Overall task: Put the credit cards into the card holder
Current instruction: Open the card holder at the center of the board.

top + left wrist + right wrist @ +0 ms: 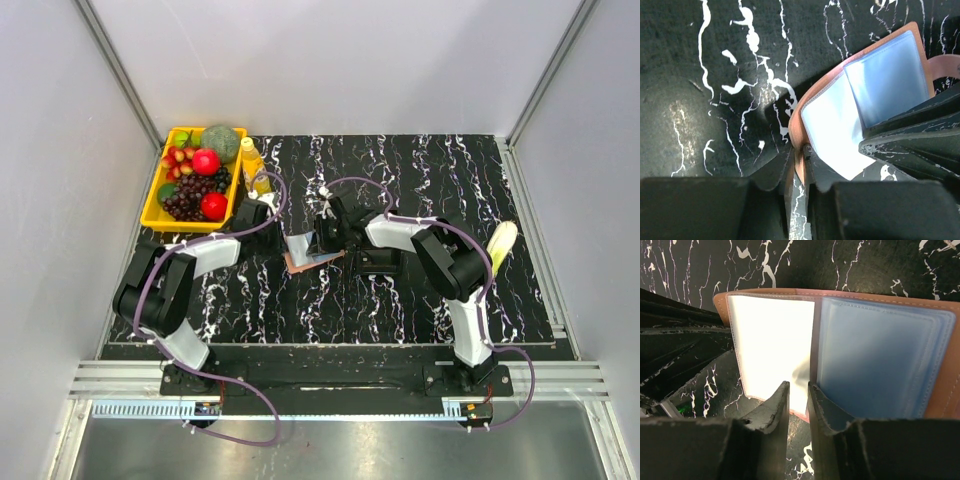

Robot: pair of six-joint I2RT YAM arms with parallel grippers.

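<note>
Tan-brown leather-look folding card holder (305, 250): open, mid black white-veined table (400, 300); left jaws pinching one edge, right jaws narrow, gripping another.

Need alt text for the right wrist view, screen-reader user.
An open tan-brown card holder fills the frame, its clear sleeves showing, the left one washed white by glare and the right one bluish. The right gripper pinches its lower edge near the spine, over a black marbled table.
</note>
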